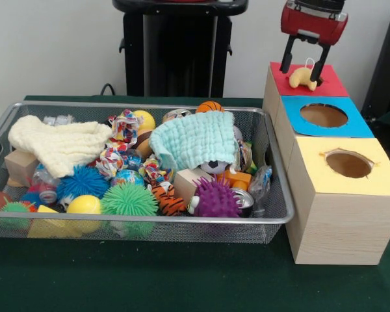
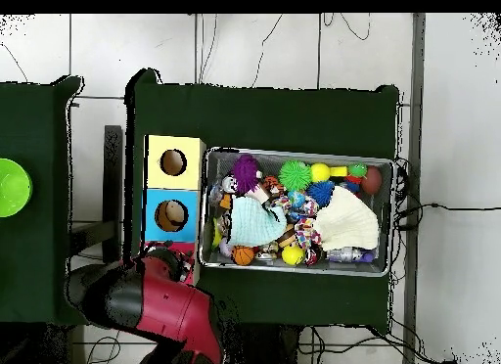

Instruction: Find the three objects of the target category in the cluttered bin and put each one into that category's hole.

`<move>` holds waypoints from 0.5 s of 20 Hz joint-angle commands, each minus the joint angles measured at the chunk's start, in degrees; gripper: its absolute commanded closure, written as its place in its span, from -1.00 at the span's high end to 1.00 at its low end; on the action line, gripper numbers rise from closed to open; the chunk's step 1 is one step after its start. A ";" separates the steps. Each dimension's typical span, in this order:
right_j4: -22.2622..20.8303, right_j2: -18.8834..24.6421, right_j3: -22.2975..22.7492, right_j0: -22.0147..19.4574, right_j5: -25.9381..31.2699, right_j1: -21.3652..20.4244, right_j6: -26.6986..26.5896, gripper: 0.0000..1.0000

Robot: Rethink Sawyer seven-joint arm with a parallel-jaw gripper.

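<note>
The wire-mesh bin (image 1: 149,221) sits on the green table, full of clutter; it also shows in the overhead view (image 2: 298,152). An orange tiger plush (image 1: 168,199) with black stripes lies near its front middle. The pale wooden box (image 1: 341,214) stands right of the bin. A small yellow-tan plush (image 1: 303,78) lies on its red top (image 1: 333,86) and partly hides the hole there. My gripper (image 1: 301,76) hangs over that plush, open, with one black finger on each side of it. In the overhead view my arm (image 2: 166,306) covers the red end of the box.
The blue-topped hole (image 1: 324,115) and the yellow-topped hole (image 1: 348,164) lie nearer the camera. The bin holds a cream knitted cloth (image 1: 58,144), a mint cloth (image 1: 194,140), green (image 1: 129,200), purple (image 1: 216,198) and blue (image 1: 81,182) spiky balls, wooden blocks and cans.
</note>
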 commanded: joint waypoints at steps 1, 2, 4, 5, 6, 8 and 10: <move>-2.77 6.33 2.02 -2.73 1.64 0.38 7.05 1.00; -2.56 6.99 2.40 -3.25 1.31 0.28 6.87 1.00; -2.49 7.27 2.95 -3.32 1.07 -0.02 6.93 1.00; -2.38 7.36 3.08 -3.32 1.22 -0.11 7.04 1.00; -2.24 7.54 3.40 -3.42 1.23 -0.23 7.20 1.00; -2.20 7.37 3.25 -3.24 1.59 -0.08 7.63 1.00; -2.61 6.66 2.58 -2.64 2.13 0.15 7.83 1.00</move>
